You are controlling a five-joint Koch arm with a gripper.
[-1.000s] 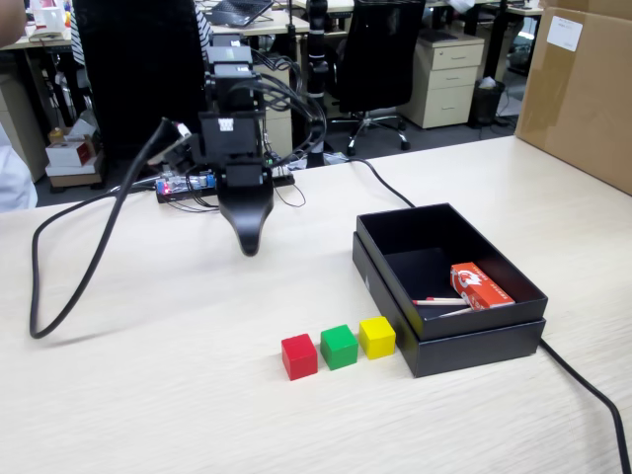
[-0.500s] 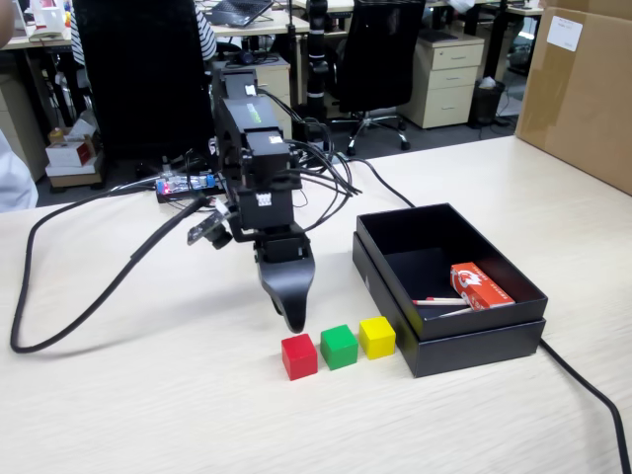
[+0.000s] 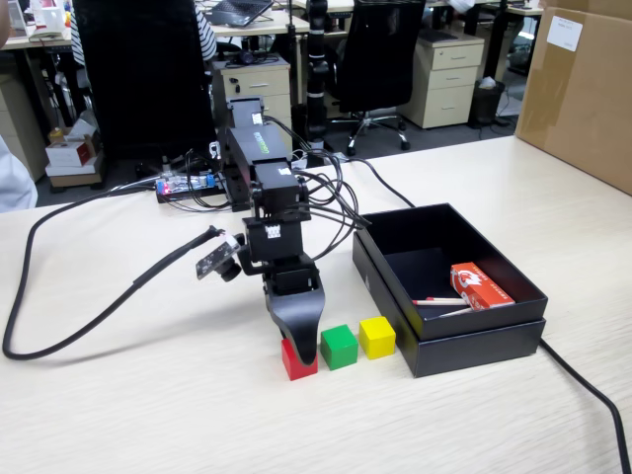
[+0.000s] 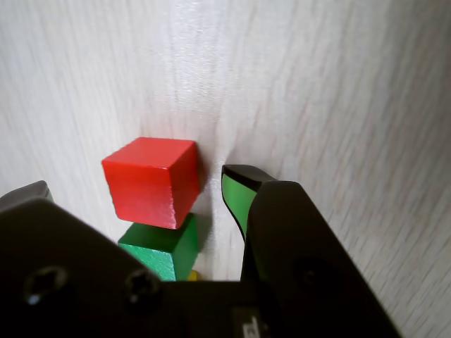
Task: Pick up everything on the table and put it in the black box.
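The gripper (image 4: 134, 186) is standing spread around the red cube (image 4: 151, 179), not clamping it, a gap the fixed view is hiding. The glossy green cube (image 3: 339, 347) and yellow cube (image 3: 376, 337) are sitting in line beside the matte black box (image 3: 474, 341).

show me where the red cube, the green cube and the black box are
red cube (image 4: 151, 183), wrist view, its front face
green cube (image 3: 339, 347), fixed view, its front face
black box (image 3: 474, 341), fixed view, its near outer wall
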